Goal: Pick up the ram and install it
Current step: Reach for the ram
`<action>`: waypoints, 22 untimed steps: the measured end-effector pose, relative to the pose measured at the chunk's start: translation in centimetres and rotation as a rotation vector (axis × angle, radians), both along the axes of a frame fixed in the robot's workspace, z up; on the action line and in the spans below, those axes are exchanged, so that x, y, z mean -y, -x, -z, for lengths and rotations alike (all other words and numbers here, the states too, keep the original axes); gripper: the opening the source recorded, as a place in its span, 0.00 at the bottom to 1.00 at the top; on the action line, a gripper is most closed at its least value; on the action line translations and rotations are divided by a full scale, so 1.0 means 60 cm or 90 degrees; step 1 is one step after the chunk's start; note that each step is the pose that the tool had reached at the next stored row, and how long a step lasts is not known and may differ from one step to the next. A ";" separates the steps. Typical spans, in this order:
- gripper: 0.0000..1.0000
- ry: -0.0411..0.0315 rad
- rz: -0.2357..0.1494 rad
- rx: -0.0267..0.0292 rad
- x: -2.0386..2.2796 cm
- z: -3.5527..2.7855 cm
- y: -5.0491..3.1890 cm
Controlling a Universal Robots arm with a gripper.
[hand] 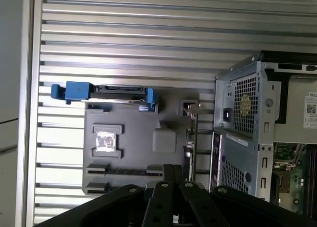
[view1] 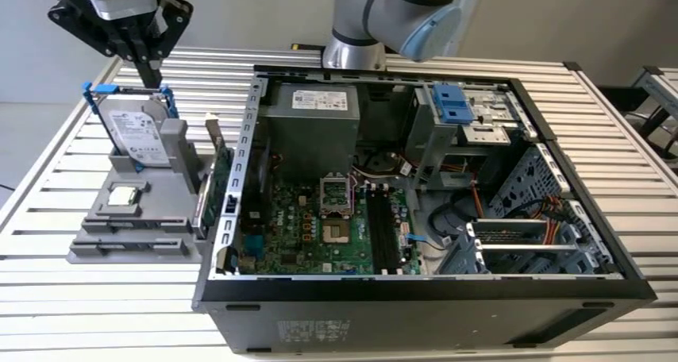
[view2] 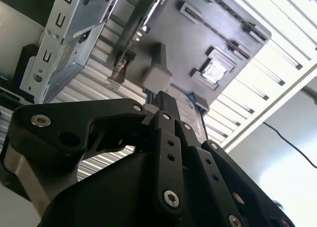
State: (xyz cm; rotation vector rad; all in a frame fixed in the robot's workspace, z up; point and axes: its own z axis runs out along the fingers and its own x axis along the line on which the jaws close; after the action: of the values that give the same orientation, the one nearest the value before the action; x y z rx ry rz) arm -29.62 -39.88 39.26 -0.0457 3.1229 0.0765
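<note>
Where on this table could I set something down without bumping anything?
Bare slats lie between the gray parts holder and the near edge of the table, and to the exterior view's right of the computer case. It is crowded between holder and case, where the green card stands, and over the hard drive, where the gripper hangs.

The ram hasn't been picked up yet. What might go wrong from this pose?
1. The gripper hangs just above the hard drive in its blue frame, while the ram appears to lie low in a slot of the grey fixture. A straight descent would likely strike the drive.
2. The upright green card stands between the fixture and the computer case. Carrying the ram across low may clip it.
</note>
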 end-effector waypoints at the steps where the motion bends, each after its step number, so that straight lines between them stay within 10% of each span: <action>1: 0.00 0.0000 0.000 0.0000 0.0000 0.000 0.005; 22: 0.00 0.0000 0.002 0.0000 0.0000 0.000 0.083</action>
State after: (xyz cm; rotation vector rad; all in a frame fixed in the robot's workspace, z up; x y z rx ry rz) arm -34.62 -39.88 39.26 -0.0404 3.1229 0.0764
